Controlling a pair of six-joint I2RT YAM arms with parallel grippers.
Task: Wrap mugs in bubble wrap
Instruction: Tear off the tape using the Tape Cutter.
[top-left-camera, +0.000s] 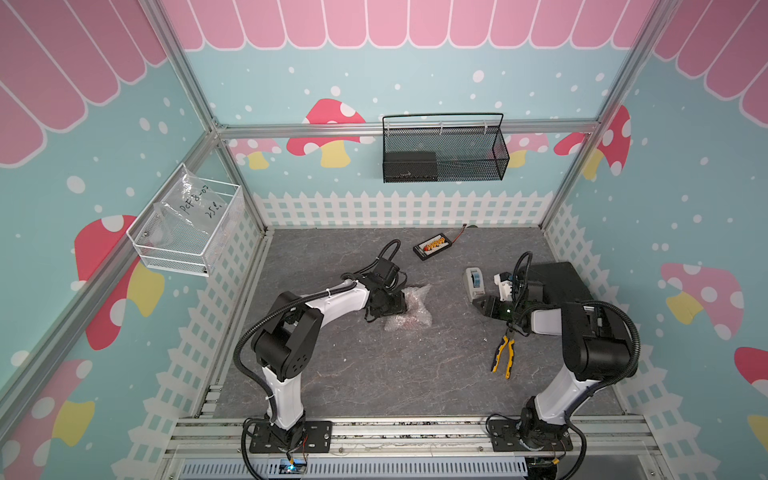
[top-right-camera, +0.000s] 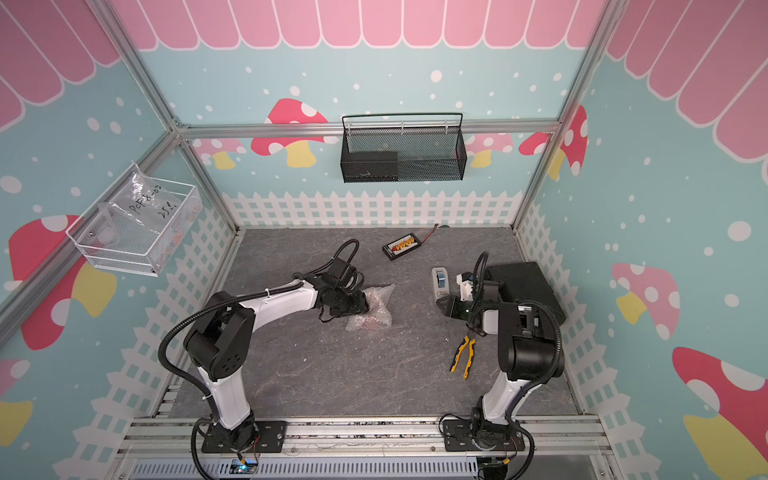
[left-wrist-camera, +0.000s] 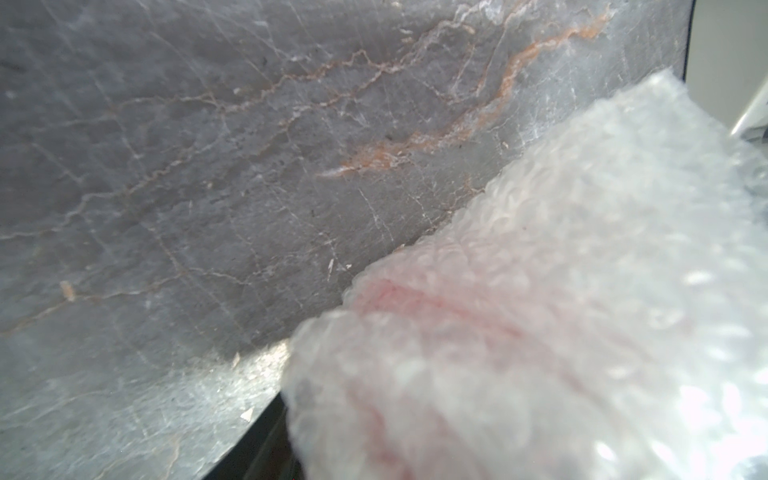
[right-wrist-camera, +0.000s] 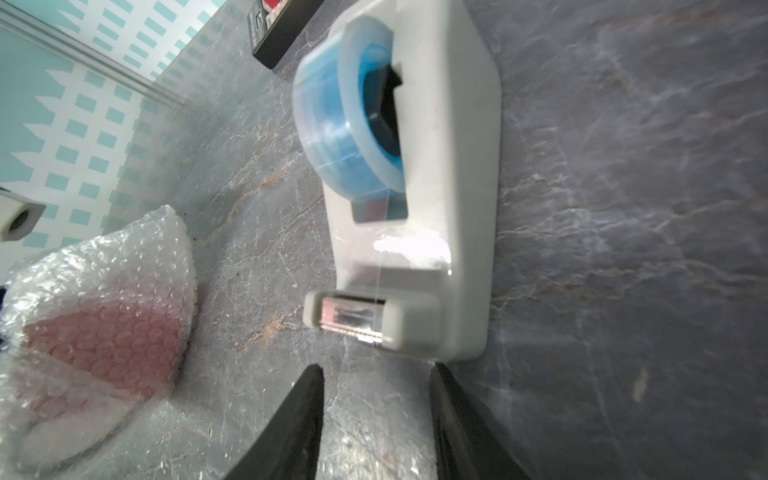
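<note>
The bubble wrap lies bunched round the mug in the middle of the table. The mug shows only as a red blur through the plastic. My left gripper sits at the bundle's left side, still part open at the wrap. One dark finger shows beside the wrap in the left wrist view; the other is hidden. My right gripper is open, its jaws apart just in front of the cutter of a grey tape dispenser. A thin clear strip of tape runs from the cutter toward the gap.
Yellow-handled pliers lie near the right arm. A black connector board lies at the back, and a black box stands at the right. A black mesh basket hangs on the back wall, a white wire basket on the left wall.
</note>
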